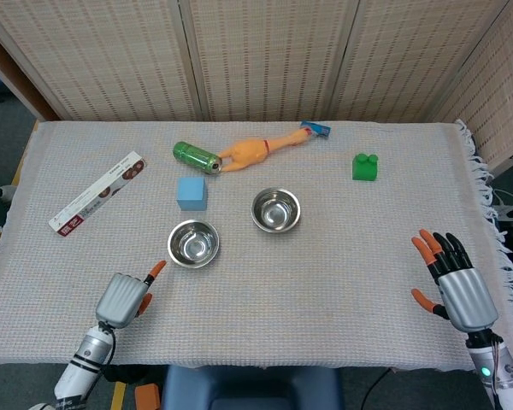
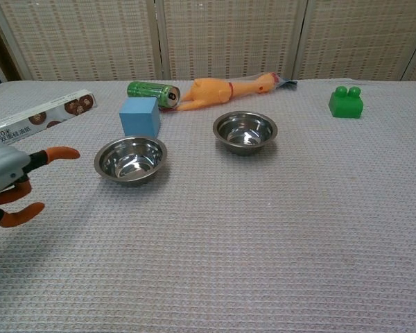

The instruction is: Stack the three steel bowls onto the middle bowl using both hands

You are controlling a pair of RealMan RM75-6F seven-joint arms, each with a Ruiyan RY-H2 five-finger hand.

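Bowls: only two show, a left bowl near the table's middle and a right bowl just up and to its right, apart from each other; whether the right one already has another nested in it I cannot tell. The left hand hovers empty, its fingers partly curled and reaching toward the left bowl, close to its near rim but not touching. The right hand is empty too, fingers fanned wide, well apart from both bowls at the table's right edge.

The step in hand looks like the left hand's grasp. A good way would be to pinch the near rim, thumb outside and fingers inside, lift it level and set it squarely into the right bowl; steel rims are slick, so a firm hold matters.

A blue block sits just behind the left bowl and is the nearest obstacle on the lift. The green can, rubber chicken, long box and green brick lie farther back, out of the path.
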